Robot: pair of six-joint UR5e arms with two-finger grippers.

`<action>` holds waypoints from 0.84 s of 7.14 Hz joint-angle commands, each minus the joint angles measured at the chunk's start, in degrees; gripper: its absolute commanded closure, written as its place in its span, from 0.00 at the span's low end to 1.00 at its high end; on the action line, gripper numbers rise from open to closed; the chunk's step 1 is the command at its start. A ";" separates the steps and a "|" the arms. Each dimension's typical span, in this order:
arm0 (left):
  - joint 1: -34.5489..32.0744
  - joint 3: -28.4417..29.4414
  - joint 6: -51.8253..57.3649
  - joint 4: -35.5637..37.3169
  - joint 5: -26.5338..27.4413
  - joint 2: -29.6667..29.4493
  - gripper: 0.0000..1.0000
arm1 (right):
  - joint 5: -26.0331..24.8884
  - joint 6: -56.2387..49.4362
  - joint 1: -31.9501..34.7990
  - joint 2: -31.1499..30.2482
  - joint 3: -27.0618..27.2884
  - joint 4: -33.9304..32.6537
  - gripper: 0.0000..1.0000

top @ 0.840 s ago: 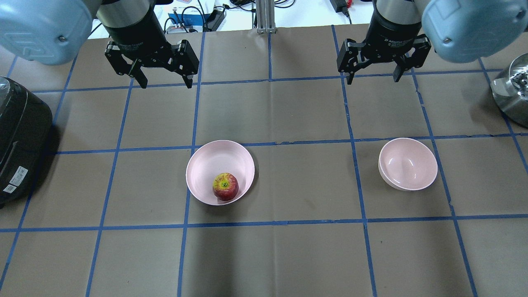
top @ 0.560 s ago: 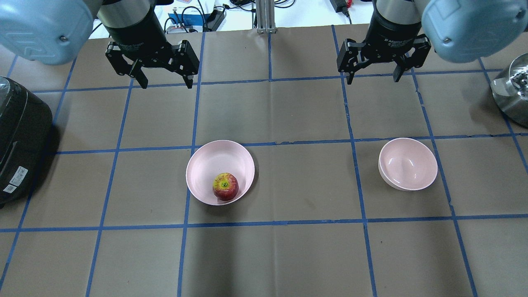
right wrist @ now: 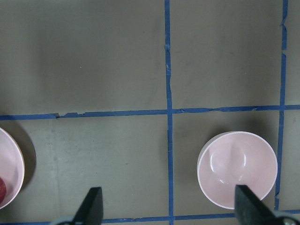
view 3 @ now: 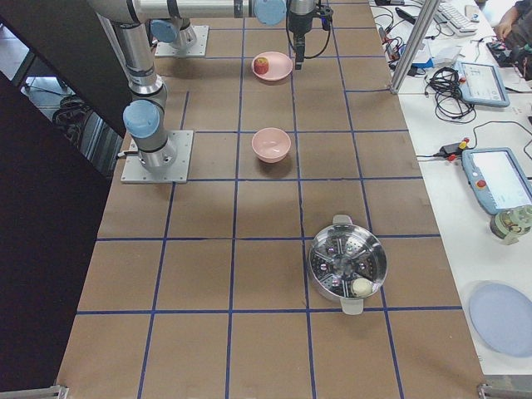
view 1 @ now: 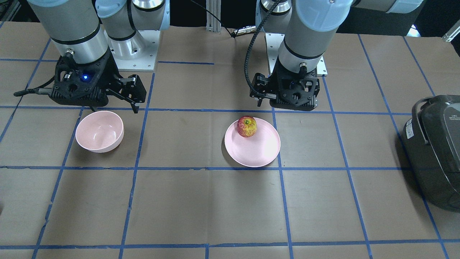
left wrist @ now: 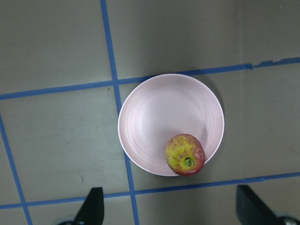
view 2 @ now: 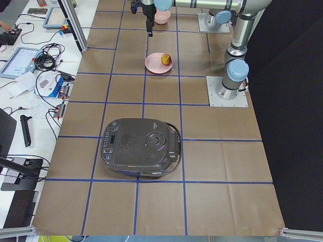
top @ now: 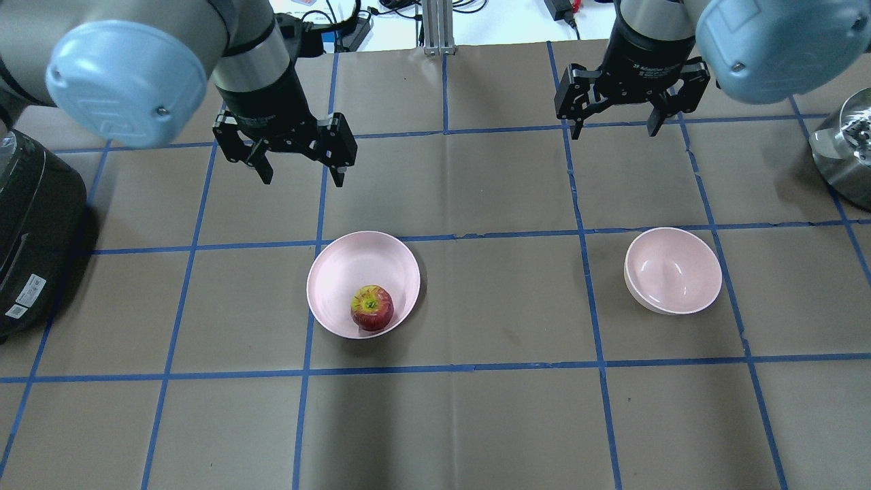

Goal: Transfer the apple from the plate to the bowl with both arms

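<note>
1. While the apple (top: 372, 308) sits on the plate (top: 354, 262), it lies off-centre, right against the low rim on the robot's side and slightly toward the bowl (top: 670, 269).
2. Its stem dimple faces straight up, ringed in yellow. The fruit is round, so no long axis stands out.
3. Plate and bowl rest well apart on the brown surface (top: 476, 422). Between them runs a wide stretch of that surface crossed by blue tape lines (top: 442, 369).
4. The left gripper (top: 303, 180) hangs above the surface with its fingers spread wide and gripping nothing. In the overhead view it shows beyond the plate's far rim, and its wrist camera looks down on the whole plate and apple.
5. The right gripper (top: 614, 134) hangs aloft too, fingers released and holding nothing. Its wrist camera shows the bowl low and to one side, not centred between the fingers.
6. Toward the edges, a black cooker (top: 34, 224) stands at the robot's left end, well apart from the plate, and a steel pot (top: 844, 150) stands at the right end, well apart from the bowl.
7. The bowl sits upright, mouth up — its glossy inside holds nothing.
</note>
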 commanded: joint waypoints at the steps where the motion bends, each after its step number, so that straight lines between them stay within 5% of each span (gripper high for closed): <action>1: -2.65 -9.88 4.84 13.94 -0.10 -3.91 0.00 | -2.06 -1.51 -1.40 0.66 1.70 0.00 0.00; 3: -3.36 -20.87 8.66 26.38 -2.89 -5.78 0.00 | -6.82 -6.67 -10.07 1.27 10.19 -6.09 0.00; 6: -6.60 -24.09 9.19 26.77 -2.83 -7.27 0.00 | -5.95 -23.88 -20.80 1.98 27.68 -29.30 0.00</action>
